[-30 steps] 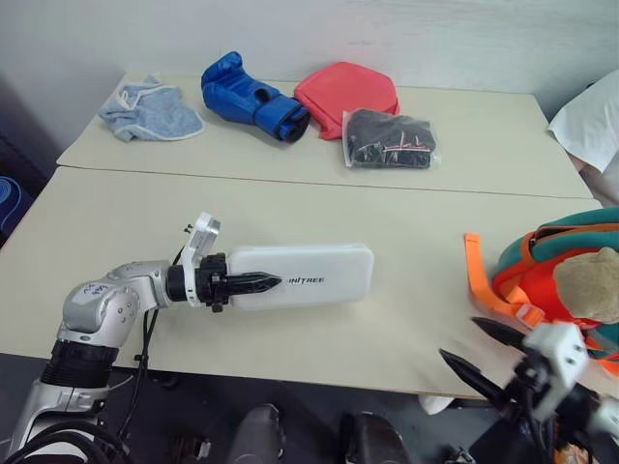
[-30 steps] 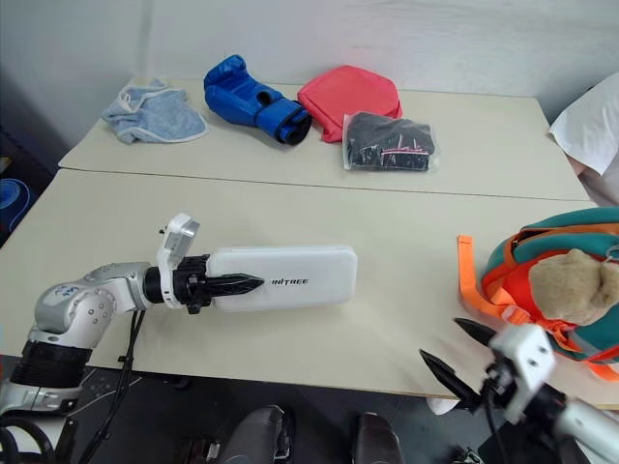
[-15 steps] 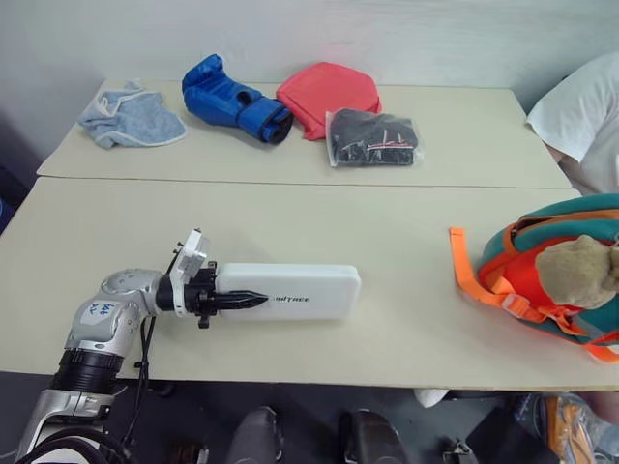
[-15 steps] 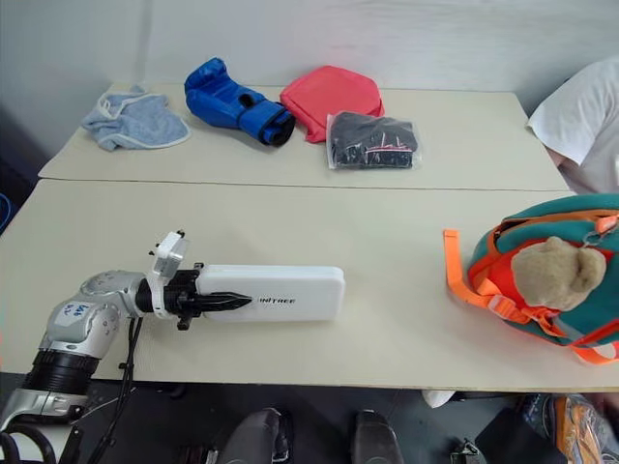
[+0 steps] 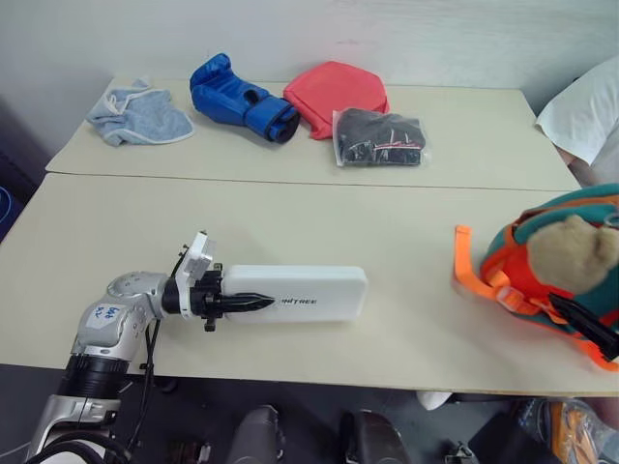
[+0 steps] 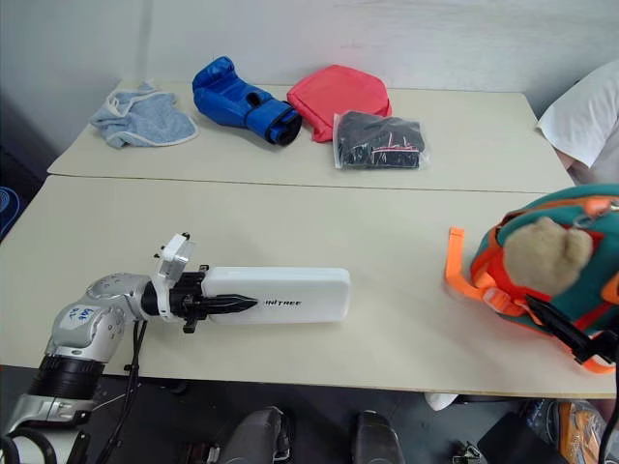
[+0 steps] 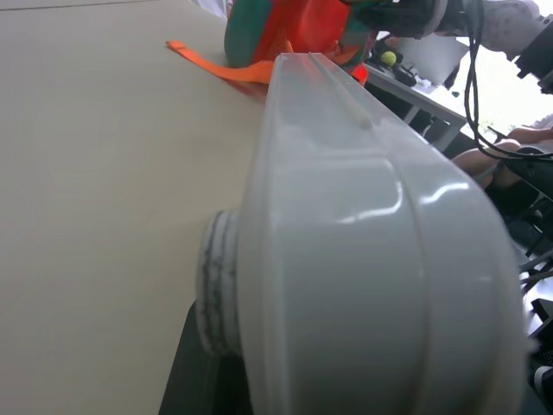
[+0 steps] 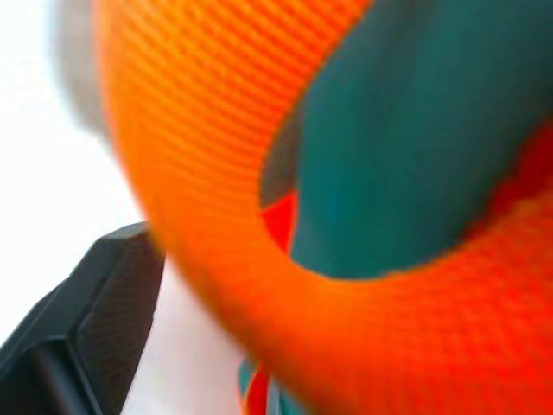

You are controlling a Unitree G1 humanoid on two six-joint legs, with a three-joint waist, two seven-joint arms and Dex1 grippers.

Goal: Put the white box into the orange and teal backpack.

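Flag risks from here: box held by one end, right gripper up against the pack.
1. The left gripper holds the white box only at its near end; the long overhang could droop or twist when lifted.
2. The loose orange strap could snag the box.
3. The orange and teal backpack sits at the table edge; a push may tip it off.

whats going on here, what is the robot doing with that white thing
The left gripper is shut on one end of the white box, which stands on its long edge on the near table. The orange and teal backpack sits at the table's right edge, and the right gripper is up against its orange straps; whether it grips anything cannot be told. The box is not in the backpack yet. A blue boxing glove and some cloth items lie untouched on the far table.
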